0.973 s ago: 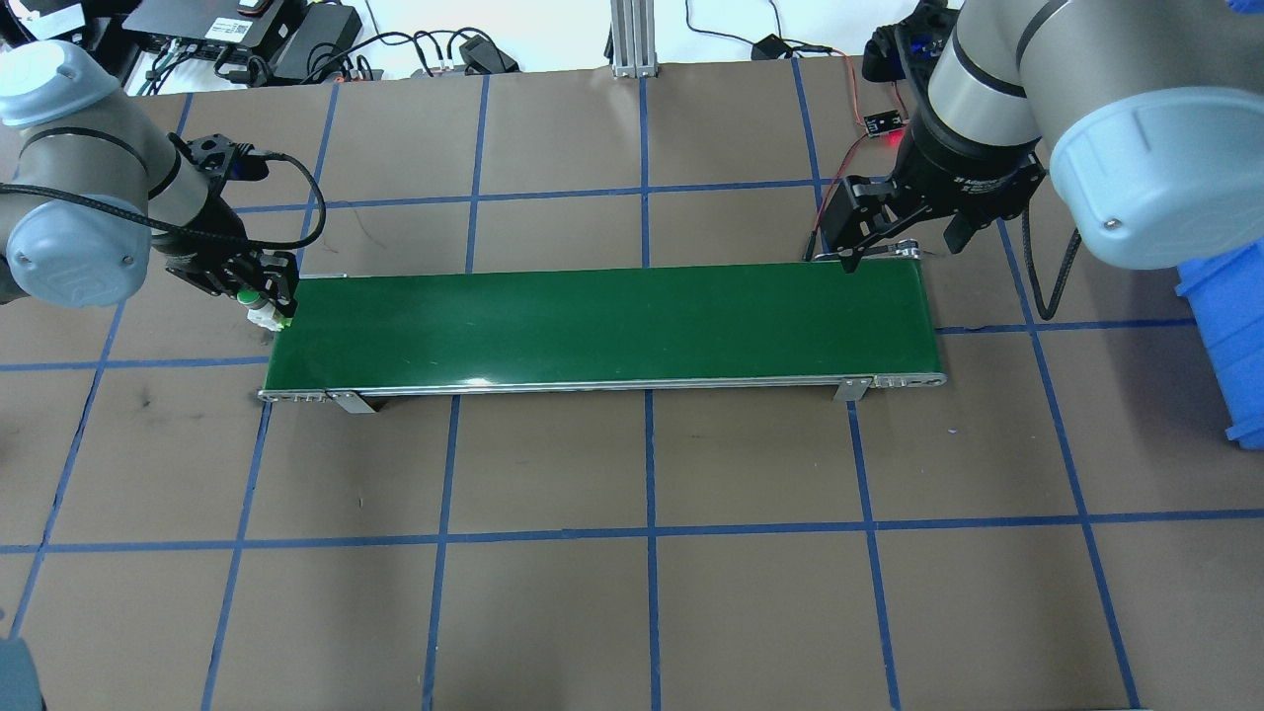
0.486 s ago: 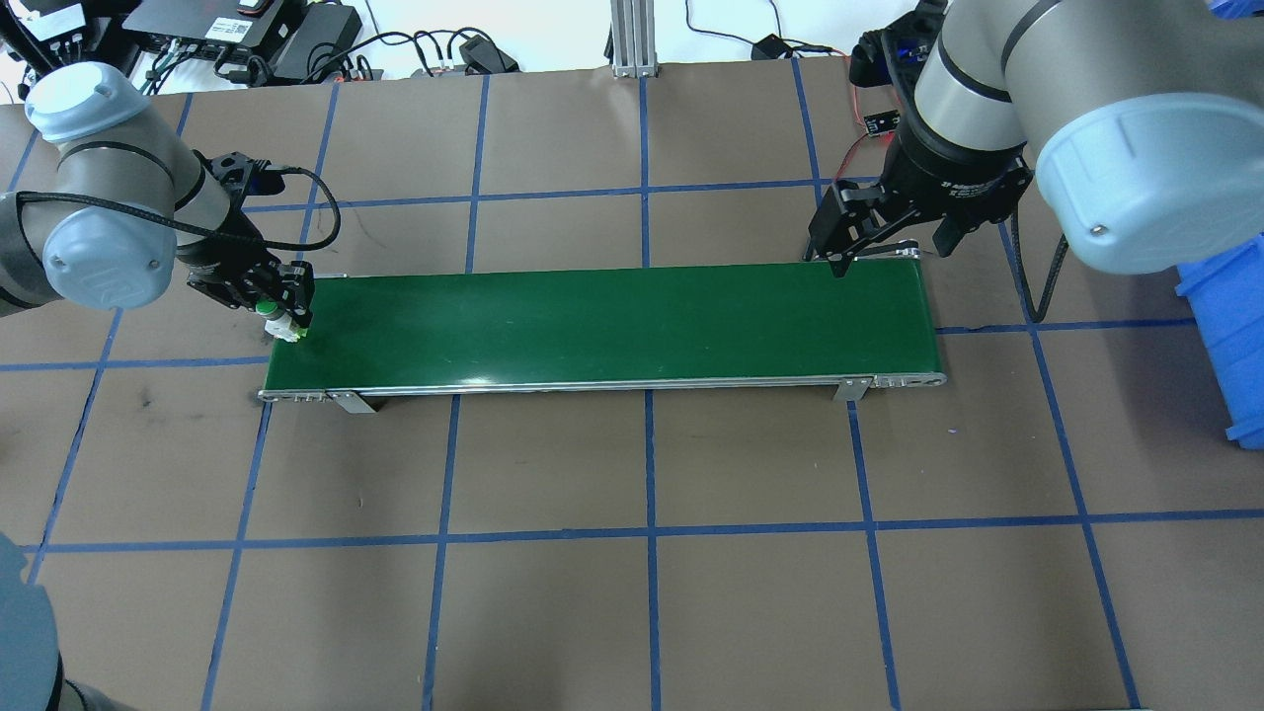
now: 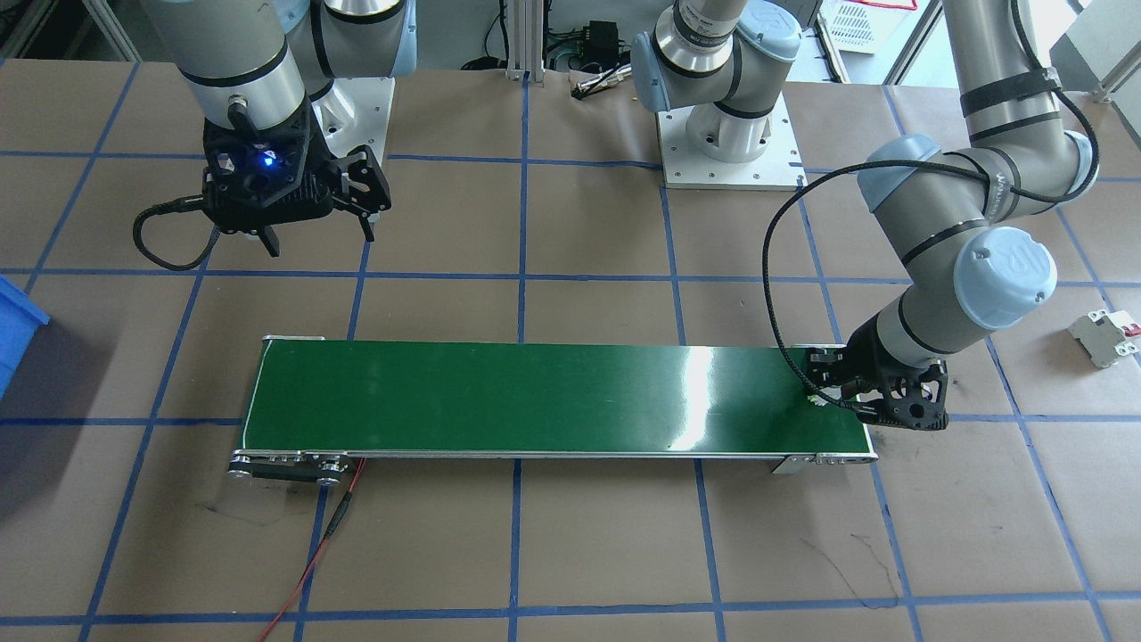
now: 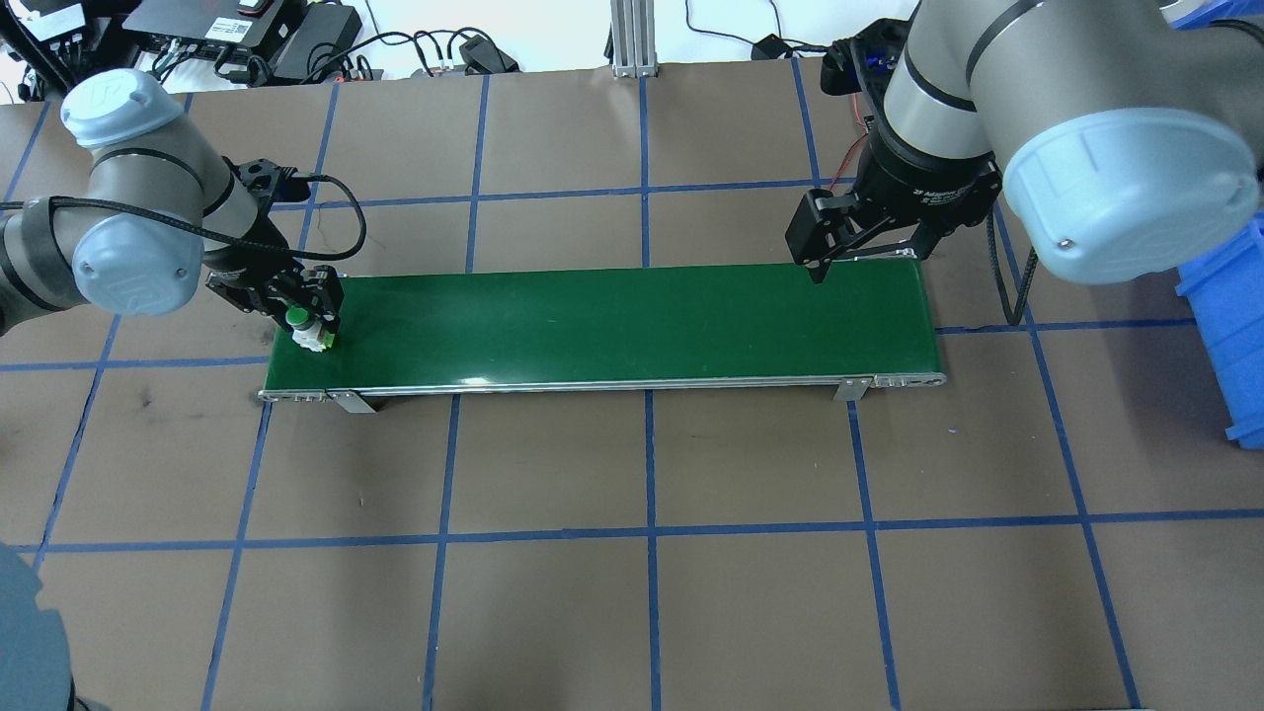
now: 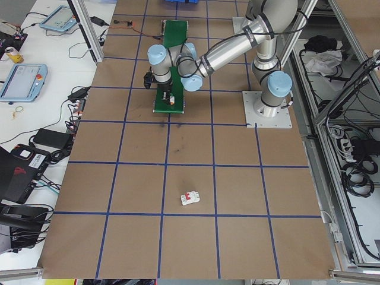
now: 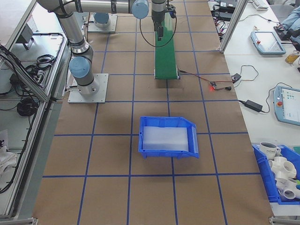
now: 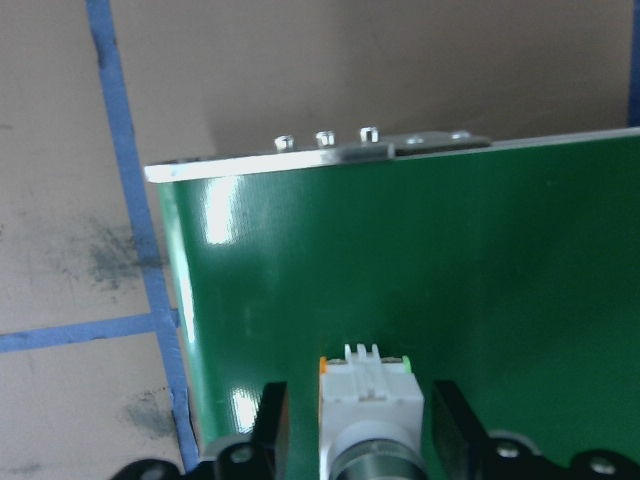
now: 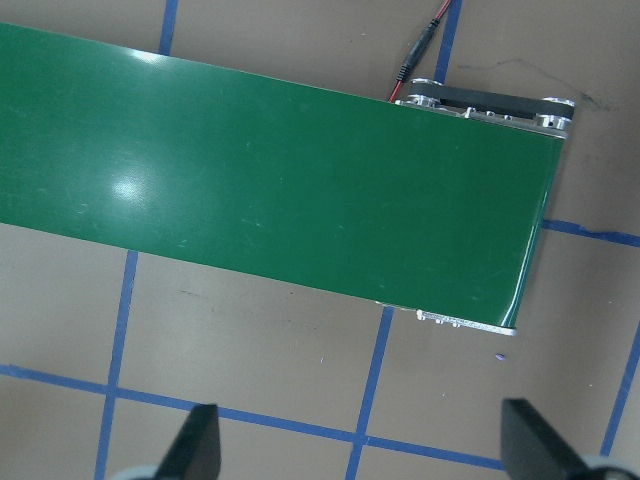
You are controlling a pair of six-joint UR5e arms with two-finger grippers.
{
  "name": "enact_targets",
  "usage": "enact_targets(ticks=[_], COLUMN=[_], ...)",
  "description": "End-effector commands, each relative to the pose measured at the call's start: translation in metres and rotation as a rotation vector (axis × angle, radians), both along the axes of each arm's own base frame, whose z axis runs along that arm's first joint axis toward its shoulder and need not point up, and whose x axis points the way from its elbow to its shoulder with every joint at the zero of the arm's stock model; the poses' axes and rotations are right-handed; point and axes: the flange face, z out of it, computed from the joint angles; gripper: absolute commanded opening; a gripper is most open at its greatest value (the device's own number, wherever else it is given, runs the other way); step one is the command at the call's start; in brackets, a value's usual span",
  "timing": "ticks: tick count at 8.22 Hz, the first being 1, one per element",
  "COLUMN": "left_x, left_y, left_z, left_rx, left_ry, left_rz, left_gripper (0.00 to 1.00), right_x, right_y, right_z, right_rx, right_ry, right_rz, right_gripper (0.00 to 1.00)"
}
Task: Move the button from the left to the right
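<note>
The left pincer [image 4: 308, 314] is opening around the small push-button with a round green cap and a white blocky body [image 4: 310, 330], over the left end of the long green conveyor belt [image 4: 612, 321]. The right pincer [image 3: 316, 236] is spread wide and holds nothing, near the belt's other end, above the brown paper-covered bench [image 4: 691, 592].

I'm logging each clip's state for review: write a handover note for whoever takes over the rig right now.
Left gripper: opening around the button, at the left end of the green conveyor belt.
Right gripper: open, empty, at the belt's right end, on its far side.
Done: button picked up and brought to the belt.
Left: draw the left gripper clear, get the button across to the right side.
</note>
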Motion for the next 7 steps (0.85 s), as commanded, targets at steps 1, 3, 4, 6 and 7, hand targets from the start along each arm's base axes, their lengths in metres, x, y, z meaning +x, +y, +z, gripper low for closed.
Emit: enact_targets(ticks=[1, 3, 4, 6, 7], left_x=[-0.053, -0.078, -0.080, -0.082, -0.077], left_y=[0.005, 0.034, 0.049, 0.060, 0.056], left_z=[0.025, 0.076, 0.100, 0.110, 0.107], left_rx=[-0.038, -0.039, -0.052, -0.046, -0.034], left_ry=[-0.019, -0.024, -0.031, -0.036, -0.074], left_rz=[-0.078, -0.048, -0.051, -0.059, -0.058], left_gripper=[1.00, 1.00, 1.00, 1.00, 1.00], right_x=[0.001, 0.001, 0.001, 0.001, 0.001], right_y=[0.000, -0.002, -0.002, -0.003, -0.003], right_z=[0.004, 0.006, 0.006, 0.005, 0.002], right_rx=[-0.023, -0.038, -0.038, -0.037, -0.032], right_ry=[-0.001, 0.001, -0.001, -0.001, 0.001], right_rz=[-0.004, -0.017, -0.015, -0.012, -0.012], right_gripper=[0.99, 0.99, 0.98, 0.96, 0.97])
